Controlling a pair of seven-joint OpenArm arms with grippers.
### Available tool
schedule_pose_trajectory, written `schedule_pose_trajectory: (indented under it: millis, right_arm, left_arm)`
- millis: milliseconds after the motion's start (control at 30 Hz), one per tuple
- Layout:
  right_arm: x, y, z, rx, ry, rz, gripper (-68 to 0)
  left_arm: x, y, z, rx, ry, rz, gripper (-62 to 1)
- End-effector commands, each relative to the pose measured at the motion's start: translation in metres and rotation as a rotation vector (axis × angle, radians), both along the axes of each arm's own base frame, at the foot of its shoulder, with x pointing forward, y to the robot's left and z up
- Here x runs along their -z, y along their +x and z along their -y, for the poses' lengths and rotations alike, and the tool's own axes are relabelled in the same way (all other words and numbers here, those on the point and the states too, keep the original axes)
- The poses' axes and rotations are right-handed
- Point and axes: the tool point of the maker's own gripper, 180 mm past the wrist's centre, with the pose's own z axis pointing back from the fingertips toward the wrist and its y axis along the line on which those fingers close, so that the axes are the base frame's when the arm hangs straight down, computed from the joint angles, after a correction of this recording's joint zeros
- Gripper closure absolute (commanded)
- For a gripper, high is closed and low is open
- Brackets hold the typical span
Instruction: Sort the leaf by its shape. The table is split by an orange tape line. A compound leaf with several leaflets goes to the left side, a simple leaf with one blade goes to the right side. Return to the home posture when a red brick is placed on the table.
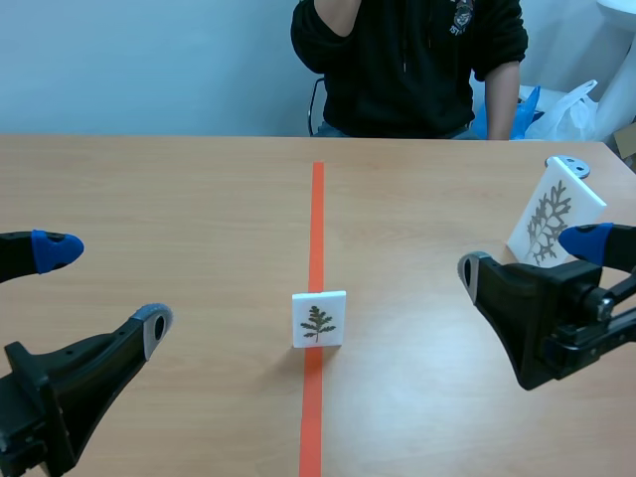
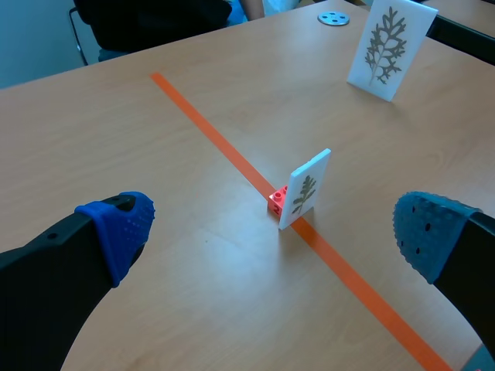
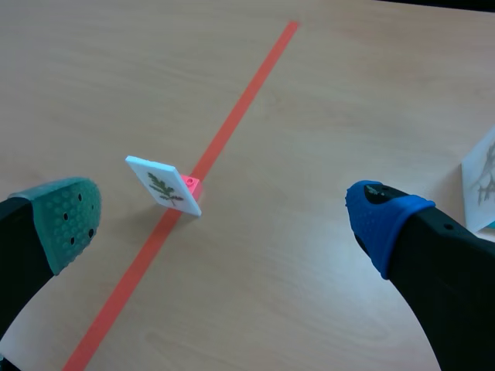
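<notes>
**Both jaws wide open, nothing held; small leaf card sits on the tape line**

Jaw state first: I see the left gripper (image 1: pixel 104 286) with its fingers spread wide and nothing between them. The right gripper (image 3: pixel 226 212) is the same, wide and empty. Both hang low at their own sides, well apart from the cards.

Rest of the scene, big to small:
- Wooden table (image 1: pixel 149 189), with a person in a black top (image 1: pixel 407 70) seated at the far edge.
- Orange tape line (image 1: pixel 317 219) runs down the middle, away from the robot.
- Large white leaf card (image 1: pixel 552 214) stands tilted on the right side, near the right gripper. It shows a pale, much-divided leaf. I can't tell what props it up.
- Small white leaf card (image 1: pixel 319 319) stands upright right on the tape line, between the two grippers, face toward the robot. Its print is a dark green leaf with several leaflets along one stem.
- Small red brick (image 2: pixel 277 199) touches the back of that card at its base, also on the line. It only shows in the wrist views.
- Grey disc with holes (image 2: pixel 333 17) lies flat beyond the large card, near the far right corner.
</notes>
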Motion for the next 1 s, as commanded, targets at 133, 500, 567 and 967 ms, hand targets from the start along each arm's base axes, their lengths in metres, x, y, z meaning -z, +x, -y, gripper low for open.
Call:
schedule_pose_trajectory:
  millis: [133, 500, 567, 967]
  right_arm:
    - [0.002, 0.004, -0.006, -0.062, -0.071, 0.017, -67.9]
    - [0.048, 0.024, -0.019, -0.162, -0.169, 0.022, -67.9]
    - [0.058, 0.031, -0.023, -0.18, -0.184, 0.022, -67.9]
    - [0.113, 0.058, -0.064, -0.351, -0.267, 0.04, -67.9]
  left_arm:
    - [-0.008, 0.002, 0.002, 0.0, -0.02, 0.026, -62.3]
    - [-0.009, 0.002, 0.002, 0.0, -0.02, 0.026, -62.3]
    - [-0.009, 0.002, 0.002, 0.0, -0.02, 0.026, -62.3]
    - [-0.009, 0.002, 0.002, 0.0, -0.02, 0.026, -62.3]
